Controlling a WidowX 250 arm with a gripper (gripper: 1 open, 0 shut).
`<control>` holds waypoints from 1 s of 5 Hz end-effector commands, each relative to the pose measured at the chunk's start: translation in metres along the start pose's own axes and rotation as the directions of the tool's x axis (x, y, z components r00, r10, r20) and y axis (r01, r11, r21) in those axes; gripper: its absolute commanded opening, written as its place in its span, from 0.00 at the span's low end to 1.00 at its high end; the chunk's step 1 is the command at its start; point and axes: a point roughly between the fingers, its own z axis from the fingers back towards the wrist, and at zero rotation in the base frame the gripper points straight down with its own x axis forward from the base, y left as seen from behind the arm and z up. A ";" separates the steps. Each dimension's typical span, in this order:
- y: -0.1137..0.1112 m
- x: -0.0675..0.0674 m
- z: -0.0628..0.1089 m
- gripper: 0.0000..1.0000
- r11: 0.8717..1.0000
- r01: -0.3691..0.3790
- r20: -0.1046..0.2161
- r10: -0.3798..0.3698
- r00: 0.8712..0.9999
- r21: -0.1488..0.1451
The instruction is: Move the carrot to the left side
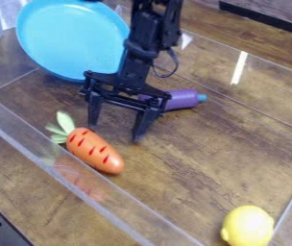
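One blue bowl (66, 36) is the biggest thing on the table from where I stand, a round one set at the back, and I can't make out anything in it. Next in size comes the black gripper (115, 119), its jaws spread wide with nothing between them, low over the wood just behind the carrot (95, 151). That carrot lies on its side at the near left of the table, close to the clear strip, leaves pointing back and left, the orange tip forward and right. It looks like a toy to me, so I'd guess light and fairly stiff, not something that breaks easily. The skin seems smooth and the body is rounded and tapering, so a pinch near the tip might slide off or send it rolling. I'd take it across the thick part of the orange, a finger on each long side, and leave the leaves alone, as they may bend. The eggplant (184, 99) lies behind the gripper and the lemon (248, 227) sits off at the near right, both outside the bowl.
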 end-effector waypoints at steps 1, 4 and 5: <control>0.012 -0.003 0.002 1.00 0.981 -0.164 -0.007 0.164 0.986 -0.099; 0.011 -0.021 -0.036 1.00 0.877 -0.441 -0.137 0.421 0.897 -0.192; 0.021 -0.016 -0.037 1.00 0.908 -0.368 -0.109 0.353 0.929 -0.201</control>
